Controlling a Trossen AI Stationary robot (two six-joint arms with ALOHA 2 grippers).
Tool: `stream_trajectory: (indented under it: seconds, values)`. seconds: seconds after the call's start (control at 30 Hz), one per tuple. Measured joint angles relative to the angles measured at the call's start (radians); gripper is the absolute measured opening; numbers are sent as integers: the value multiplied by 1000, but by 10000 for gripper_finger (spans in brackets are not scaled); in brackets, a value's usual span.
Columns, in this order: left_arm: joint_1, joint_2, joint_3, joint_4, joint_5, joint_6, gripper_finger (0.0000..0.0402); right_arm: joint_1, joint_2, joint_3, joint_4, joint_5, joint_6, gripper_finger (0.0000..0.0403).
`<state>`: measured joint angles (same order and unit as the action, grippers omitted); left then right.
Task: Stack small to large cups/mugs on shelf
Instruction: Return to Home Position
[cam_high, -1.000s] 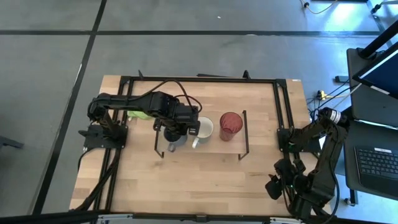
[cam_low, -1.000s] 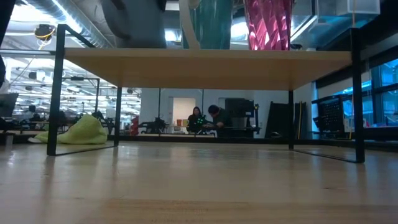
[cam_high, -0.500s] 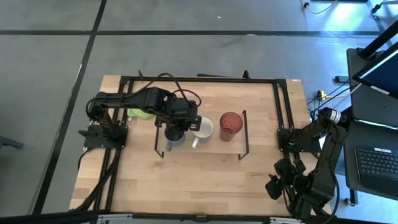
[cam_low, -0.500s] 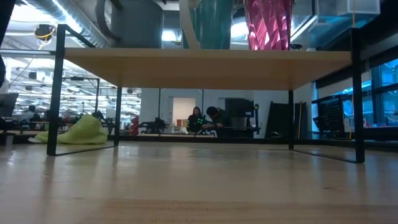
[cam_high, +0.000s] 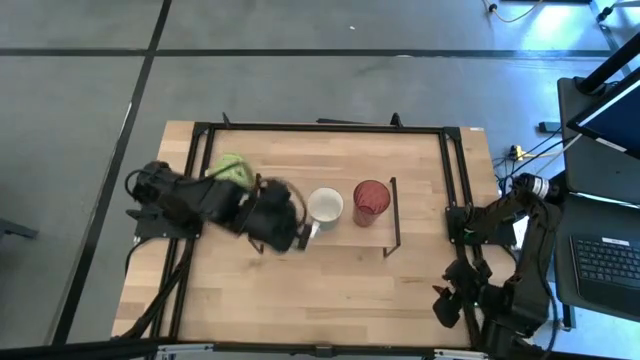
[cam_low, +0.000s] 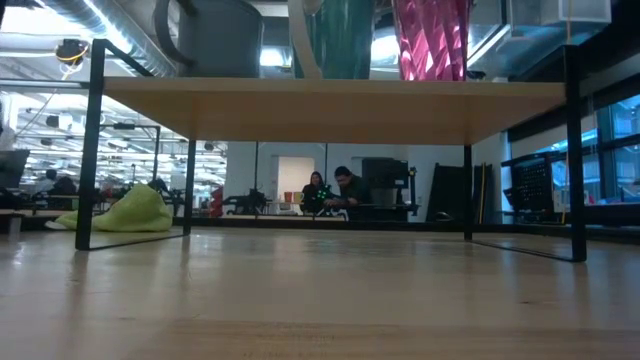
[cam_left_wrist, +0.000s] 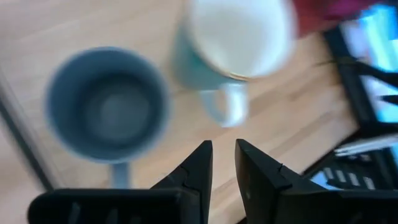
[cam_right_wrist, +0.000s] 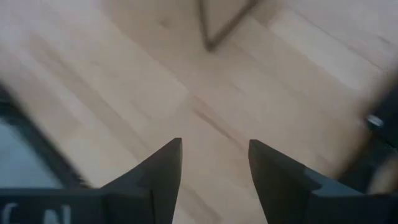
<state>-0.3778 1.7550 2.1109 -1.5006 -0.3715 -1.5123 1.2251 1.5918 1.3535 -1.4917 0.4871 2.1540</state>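
Already on the shelf stood the red tumbler, white mug and blue mug, probably hard, slick and breakable, best pinched at the rim. Above them the left gripper hovered nearly closed and empty; the right gripper gaped empty.

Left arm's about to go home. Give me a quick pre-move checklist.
1. All three cups on the shelf: ok. The blue mug, white mug and red tumbler stand on it.
2. Small-to-large row: ok. It runs blue, white, red.
3. Left gripper empty: ok. The fingers are together with nothing between them.
4. Left gripper clear of the blue mug: ok. The left wrist view shows the mug clear of the fingers.
5. Right gripper out of the way: ok. It is at the table's right edge, fingers open.
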Motion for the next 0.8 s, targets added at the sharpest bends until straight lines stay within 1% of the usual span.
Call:
stream_trajectory:
  seconds: [0.1, 0.17, 0.23, 0.3, 0.33, 0.4, 0.47, 0.57, 0.63, 0.73, 0.8]
  values:
    - [-112, -2, 0, 71, -162, 34, 64, 6, -36, 29, 29, 141, -18, 186]
    - [-180, -6, 0, 157, -261, 138, 64, 5, -79, 54, 34, 231, -62, 186]
    - [-237, -7, 1, 270, -333, 270, 64, 4, -131, 81, 46, 324, -147, 186]
    - [-276, -7, 1, 384, -364, 392, 64, 4, -195, 109, 105, 423, -297, 186]
    - [-288, -7, 1, 444, -367, 460, 63, 4, -231, 121, 151, 470, -402, 186]
    - [-305, -7, 1, 564, -369, 628, 57, 4, -306, 135, 266, 539, -637, 186]
    - [-313, -13, 0, 647, -368, 787, 45, 4, -386, 137, 406, 578, -892, 186]
    - [-313, -50, 0, 703, -358, 950, 23, 4, -510, 127, 627, 583, -1244, 186]
    - [-312, -87, 0, 741, -332, 1051, 9, 4, -580, 111, 795, 572, -1463, 186]
    - [-326, -149, 0, 829, -257, 1254, 3, 4, -663, 65, 1087, 471, -1830, 186]
    - [-335, -195, 0, 856, -202, 1372, 6, 3, -705, 19, 1296, 366, -2086, 186]
